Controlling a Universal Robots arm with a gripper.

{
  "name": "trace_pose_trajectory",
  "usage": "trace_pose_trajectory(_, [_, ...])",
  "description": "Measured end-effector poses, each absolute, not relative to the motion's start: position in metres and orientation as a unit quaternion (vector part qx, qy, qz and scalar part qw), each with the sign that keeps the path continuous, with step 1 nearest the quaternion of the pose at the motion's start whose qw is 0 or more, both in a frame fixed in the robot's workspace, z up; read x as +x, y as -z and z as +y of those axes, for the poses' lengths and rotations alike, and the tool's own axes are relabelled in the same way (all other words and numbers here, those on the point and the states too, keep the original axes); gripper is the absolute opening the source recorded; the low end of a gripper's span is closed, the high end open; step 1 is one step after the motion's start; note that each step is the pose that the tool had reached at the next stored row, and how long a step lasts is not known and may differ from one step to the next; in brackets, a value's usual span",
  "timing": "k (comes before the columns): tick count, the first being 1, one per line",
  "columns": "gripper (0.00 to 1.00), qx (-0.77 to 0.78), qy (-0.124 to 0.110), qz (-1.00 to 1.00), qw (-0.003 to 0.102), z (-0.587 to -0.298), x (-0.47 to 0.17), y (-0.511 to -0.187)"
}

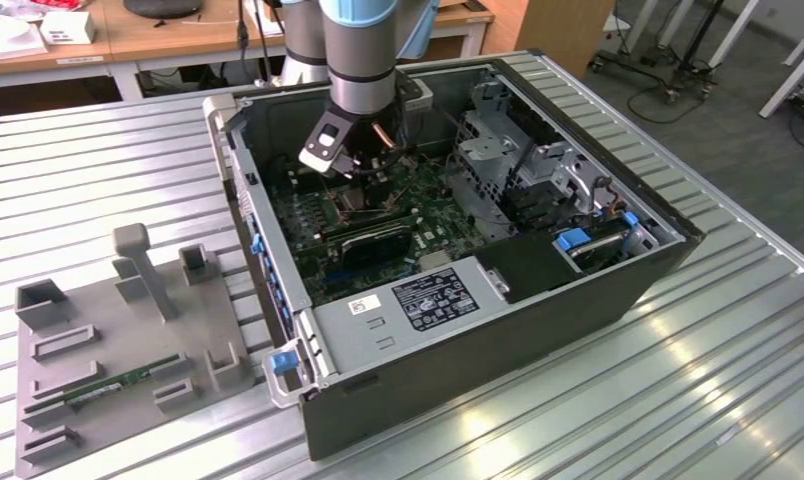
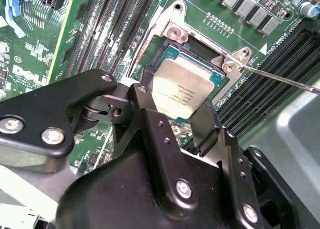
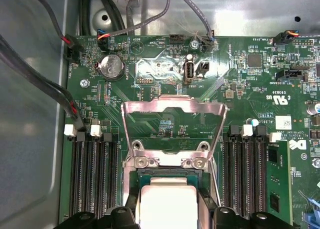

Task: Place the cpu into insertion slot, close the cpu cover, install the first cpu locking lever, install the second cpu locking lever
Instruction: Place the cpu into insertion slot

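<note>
Your arm drops vertically into the case, gripper clamped on the cpu at the insertion slot; cpu cover stands open.

We see the arm hanging almost straight down, wrist vertical, gripper at its lowest point. In the second wrist view its two black fingers press opposite edges of the cpu.
</note>
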State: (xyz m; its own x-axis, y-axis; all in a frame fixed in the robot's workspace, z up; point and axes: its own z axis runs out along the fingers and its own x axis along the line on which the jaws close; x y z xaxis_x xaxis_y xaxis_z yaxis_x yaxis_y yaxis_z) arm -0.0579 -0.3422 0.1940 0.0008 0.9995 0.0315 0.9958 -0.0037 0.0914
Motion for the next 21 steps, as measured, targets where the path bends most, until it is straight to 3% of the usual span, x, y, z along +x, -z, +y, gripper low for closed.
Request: trace_pose_trajectory(21, [0.54,0.707,-0.044,0.706,0.022,-0.3422,-0.0582,-0.1916])
